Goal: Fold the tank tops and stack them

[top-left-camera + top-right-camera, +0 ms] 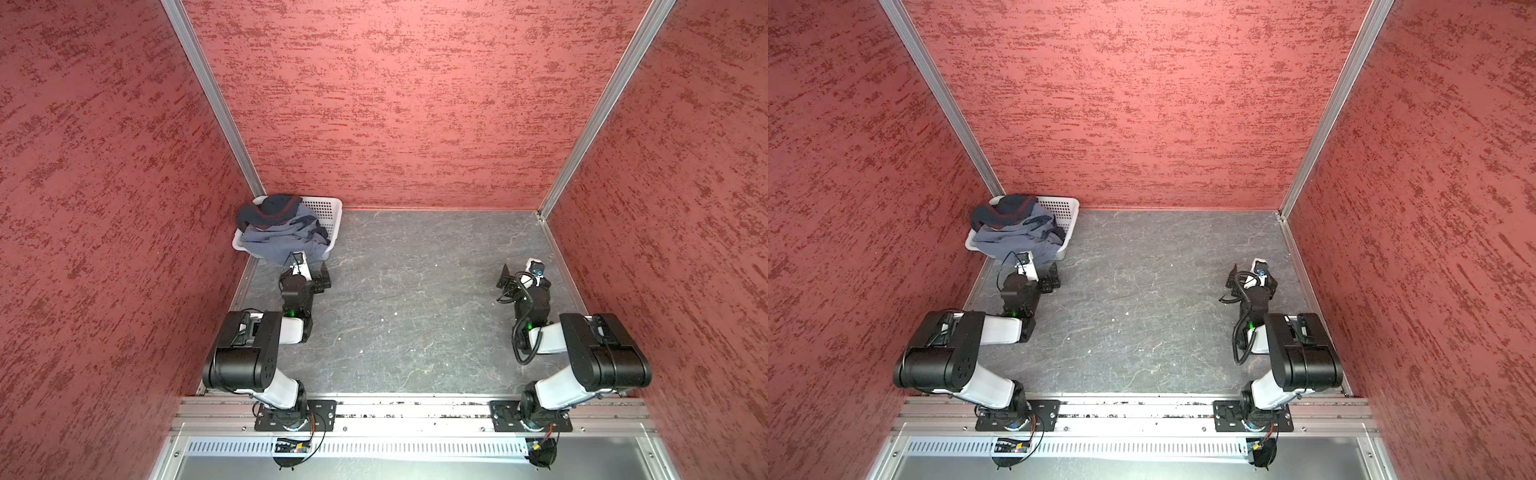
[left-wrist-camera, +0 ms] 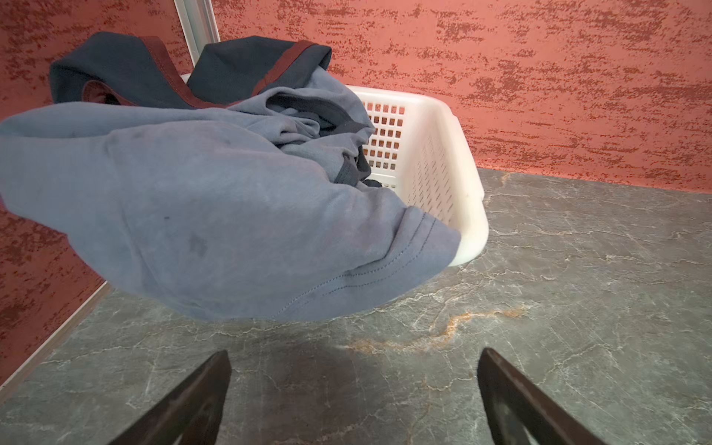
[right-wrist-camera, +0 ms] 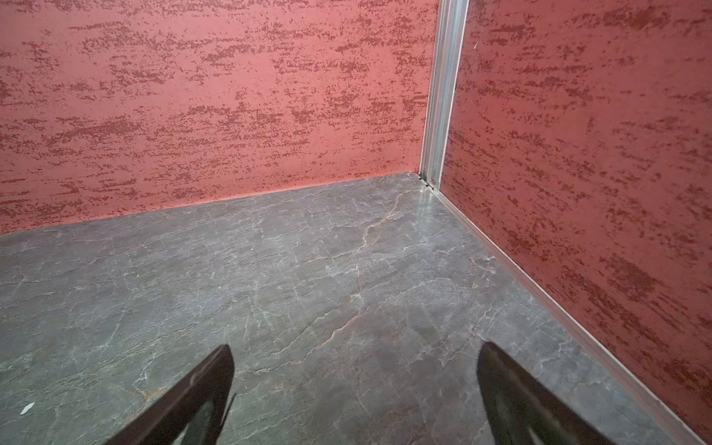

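Observation:
Two tank tops lie crumpled in a white perforated basket [image 1: 330,206] [image 1: 1068,204] [image 2: 454,162] in the far left corner. The slate-blue top [image 1: 282,240] [image 1: 1017,239] [image 2: 231,215] spills over the basket's near rim toward the table. Behind it, the dark navy top with maroon trim [image 1: 270,207] [image 1: 1008,206] [image 2: 127,69] lies bunched. My left gripper [image 1: 322,275] [image 1: 1051,277] [image 2: 354,354] hovers open just in front of the basket, a short gap from the blue cloth, holding nothing. On the right side of the table, my right gripper [image 1: 508,277] [image 1: 1232,276] [image 3: 354,348] is open and empty over the bare surface.
The grey marbled tabletop [image 1: 415,299] [image 1: 1142,299] is enclosed by red textured walls on three sides, with metal corner posts [image 1: 216,99]. A metal rail [image 1: 415,409] carrying both arm bases runs along the near edge.

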Robot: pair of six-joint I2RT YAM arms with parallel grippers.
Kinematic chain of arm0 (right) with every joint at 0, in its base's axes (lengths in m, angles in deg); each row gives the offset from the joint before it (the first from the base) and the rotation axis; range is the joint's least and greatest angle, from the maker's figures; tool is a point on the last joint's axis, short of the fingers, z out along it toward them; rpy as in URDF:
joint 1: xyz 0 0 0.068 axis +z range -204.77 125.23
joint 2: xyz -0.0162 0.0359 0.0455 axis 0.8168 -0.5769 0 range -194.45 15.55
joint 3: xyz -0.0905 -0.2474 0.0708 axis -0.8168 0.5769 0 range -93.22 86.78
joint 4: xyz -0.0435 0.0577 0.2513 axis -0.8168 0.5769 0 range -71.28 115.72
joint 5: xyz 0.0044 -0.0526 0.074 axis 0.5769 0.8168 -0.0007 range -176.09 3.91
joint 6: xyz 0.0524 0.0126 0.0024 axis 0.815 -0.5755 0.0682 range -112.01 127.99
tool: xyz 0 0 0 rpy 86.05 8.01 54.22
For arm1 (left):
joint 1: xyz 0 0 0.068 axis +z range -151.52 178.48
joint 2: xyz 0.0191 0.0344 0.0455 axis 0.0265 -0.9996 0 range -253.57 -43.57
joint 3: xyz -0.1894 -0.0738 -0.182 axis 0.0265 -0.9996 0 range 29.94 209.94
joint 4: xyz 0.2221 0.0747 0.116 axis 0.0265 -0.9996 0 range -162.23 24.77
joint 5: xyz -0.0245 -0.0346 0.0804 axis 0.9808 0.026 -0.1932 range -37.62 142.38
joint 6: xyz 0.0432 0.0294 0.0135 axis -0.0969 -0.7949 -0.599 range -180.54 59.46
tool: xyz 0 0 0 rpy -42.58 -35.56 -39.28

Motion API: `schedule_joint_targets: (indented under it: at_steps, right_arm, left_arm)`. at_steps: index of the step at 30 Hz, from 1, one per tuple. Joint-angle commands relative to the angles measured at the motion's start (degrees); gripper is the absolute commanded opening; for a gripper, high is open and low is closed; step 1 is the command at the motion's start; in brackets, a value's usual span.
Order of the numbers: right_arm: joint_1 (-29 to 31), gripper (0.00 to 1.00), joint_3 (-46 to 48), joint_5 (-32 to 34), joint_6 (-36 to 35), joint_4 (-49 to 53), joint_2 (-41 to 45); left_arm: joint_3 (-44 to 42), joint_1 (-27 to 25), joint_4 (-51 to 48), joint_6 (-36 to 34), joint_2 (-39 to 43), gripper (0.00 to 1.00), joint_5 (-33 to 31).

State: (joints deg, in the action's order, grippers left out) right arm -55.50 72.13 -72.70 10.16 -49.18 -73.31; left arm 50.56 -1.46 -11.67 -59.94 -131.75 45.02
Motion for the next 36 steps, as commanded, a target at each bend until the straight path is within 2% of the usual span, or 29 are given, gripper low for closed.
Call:
schedule_joint_targets:
  at_steps: [1, 31, 36]
  right_arm:
    - [0.1, 0.99, -0.4, 1.1, 0.5, -1.3, -0.2]
    - [0.1, 0.99, -0.3, 1.0, 0.5, -1.3, -0.3]
    - [0.7, 0.99, 2.4, -6.2, -3.2, -5.0, 1.5]
  left_arm:
    - [0.1, 0.2, -0.3, 0.4, 0.2, 1.0, 0.7]
    - [-0.2, -0.8, 0.4, -0.8, 0.2, 1.0, 0.7]
    - [-5.3, -2.5, 7.3, -3.6, 3.6, 1.0, 2.0]
